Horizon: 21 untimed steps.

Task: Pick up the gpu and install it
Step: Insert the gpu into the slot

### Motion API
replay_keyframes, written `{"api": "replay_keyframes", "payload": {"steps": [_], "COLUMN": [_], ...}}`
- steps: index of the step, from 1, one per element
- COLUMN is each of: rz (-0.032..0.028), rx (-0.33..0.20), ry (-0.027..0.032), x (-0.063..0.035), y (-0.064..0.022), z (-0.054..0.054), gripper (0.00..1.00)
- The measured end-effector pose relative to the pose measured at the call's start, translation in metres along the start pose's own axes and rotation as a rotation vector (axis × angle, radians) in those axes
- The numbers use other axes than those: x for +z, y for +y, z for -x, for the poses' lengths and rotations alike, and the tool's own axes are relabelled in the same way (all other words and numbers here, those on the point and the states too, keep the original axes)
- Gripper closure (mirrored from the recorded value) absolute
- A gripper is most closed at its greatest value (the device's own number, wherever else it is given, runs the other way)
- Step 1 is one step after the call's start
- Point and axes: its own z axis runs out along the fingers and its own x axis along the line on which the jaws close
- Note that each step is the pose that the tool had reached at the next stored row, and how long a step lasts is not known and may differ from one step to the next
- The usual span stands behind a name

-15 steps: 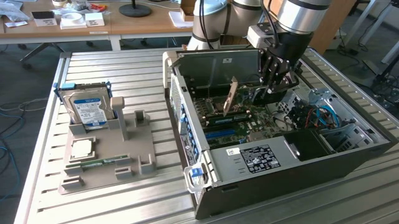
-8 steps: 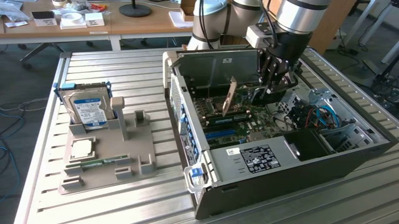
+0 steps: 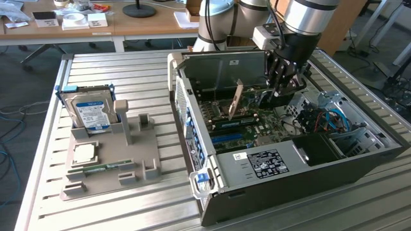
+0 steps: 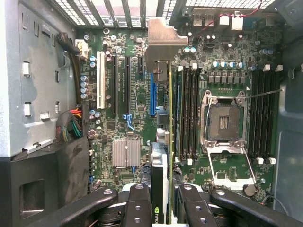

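Tool: we are seeing the tool [image 3: 282, 89] down inside the open case [image 3: 289, 163]. Its fingers [image 4: 138, 203] are pressing on both faces of the gpu [image 4: 159, 175], so we are reading it as clamped on the card.
Gpu: it is hanging edge-down over the motherboard [image 4: 128, 94]. Its pale bracket [image 4: 161, 40] is pointing toward the slotted case wall at the exterior view's left. It is lining up just beside the blue slot [image 4: 152, 97], and we cannot tell whether it is touching it.
Weight: we are judging it light, an easy load for one tool.
Stiffness: we are expecting a stiff board that is bending little but is fragile, with small parts and a contact edge that are not tolerating knocks.
Slip: the flat faces are looking smooth, so a sideways push is risking a slide.
Hold: we are favouring the two flat faces at the end away from the bracket, clear of the contact edge, where the tool is sitting.
Elsewhere: the hard drive [image 3: 93, 110] is standing on the surface [image 3: 128, 67] at the exterior view's left, well apart from the case.
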Motion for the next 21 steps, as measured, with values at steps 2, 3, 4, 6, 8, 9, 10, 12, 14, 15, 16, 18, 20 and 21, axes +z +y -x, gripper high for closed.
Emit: {"api": "replay_keyframes", "payload": {"steps": [2,3,4,6,8,9,10,12,14,15,16,18,20,21], "rz": [0.0,0.0,0.0001,-0.0001,0.0,0.0001,0.0001,0.0,0.0,-0.0001,0.0,0.0001,0.0001,0.0], "rx": [0.0,0.0,0.0,0.0,0.0,0.0,0.0,0.0,0.0,0.0,0.0,0.0,0.0,0.0], "ry": [0.0,0.0001,0.0002,-0.0001,0.0002,0.0002,0.0003,0.0002,-0.0001,-0.0004,-0.0002,0.0002,0.0003,0.0001], "x": [0.0,0.0,0.0001,0.001,0.0015,0.0016,0.0015,0.0016,0.002,0.0026,0.0031,0.0036,0.0036,0.0037], "y": [0.0,0.0,0.0,0.0,0.0,0.0,0.0,0.0,0.0,0.0,0.0001,0.0001,0.0001,0.0001], "z": [0.0,0.0,-0.0001,0.0,-0.0001,-0.0001,-0.0001,-0.0001,0.0,0.0,-0.0001,-0.0001,-0.0001,-0.0001], "gripper": [0.73,0.73,0.73,0.73,0.73,0.73,0.73,0.73,0.73,0.73,0.73,0.73,0.73,0.73]}}
